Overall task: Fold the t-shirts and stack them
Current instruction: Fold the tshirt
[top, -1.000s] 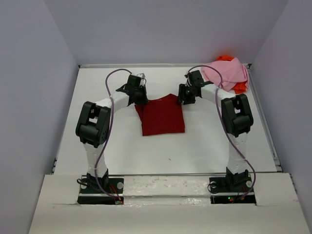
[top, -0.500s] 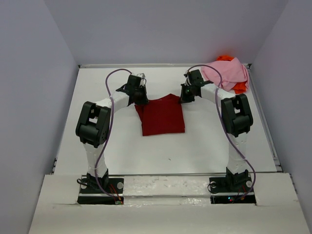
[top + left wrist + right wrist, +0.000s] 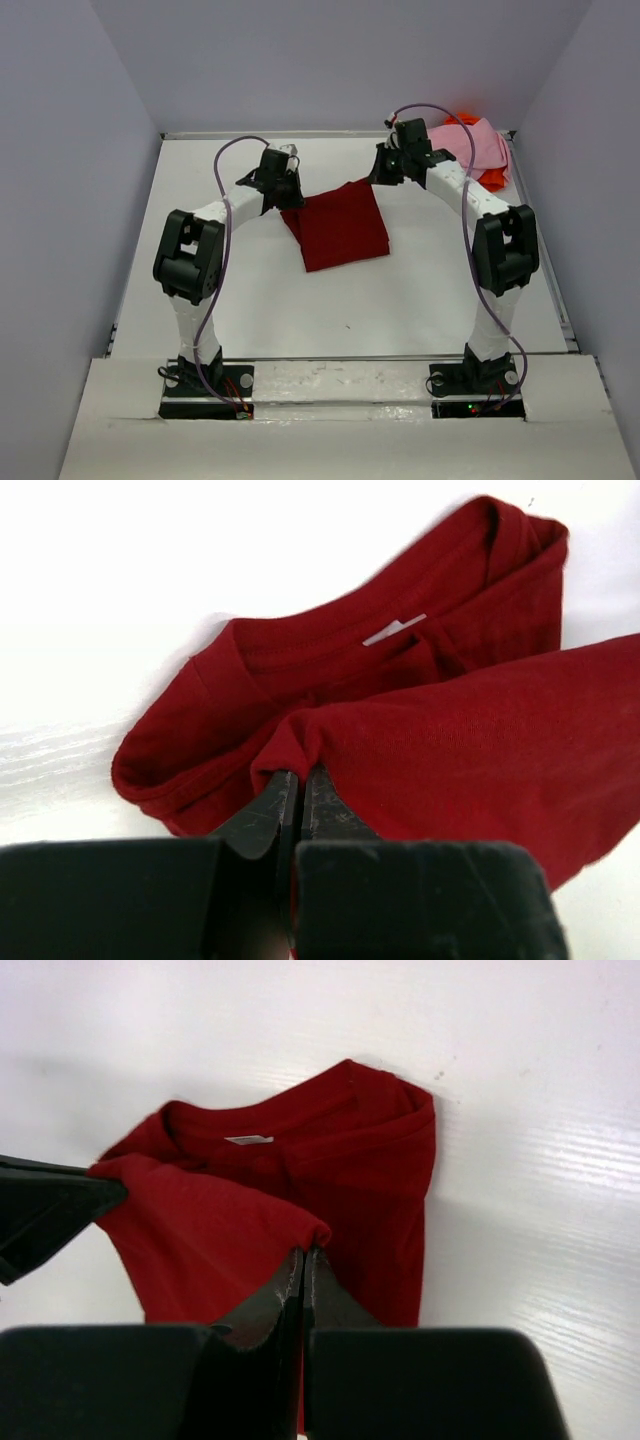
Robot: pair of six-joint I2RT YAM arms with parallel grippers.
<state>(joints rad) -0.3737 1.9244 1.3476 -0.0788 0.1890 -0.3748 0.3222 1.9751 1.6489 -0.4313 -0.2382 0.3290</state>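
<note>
My left gripper (image 3: 298,782), right gripper (image 3: 305,1253): each pinched tight on red shirt (image 3: 342,228) edge. Pink shirt (image 3: 472,146) atop orange shirt (image 3: 493,181), far right.

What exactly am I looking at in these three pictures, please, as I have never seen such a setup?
These are two white robot arms bolted at the near edge of a white table. The wide picture comes from a fixed camera above and behind them. The two close pictures come from a small camera on each wrist, so the black fingers at the bottom are that arm's own. On the table lies a dark red cloth t-shirt, partly folded. The left claw and the right claw are each shut on a pinch of its upper layer, held above the collar part. In the far right corner a light pink cloth t-shirt is heaped on a bright orange cloth t-shirt.
</note>
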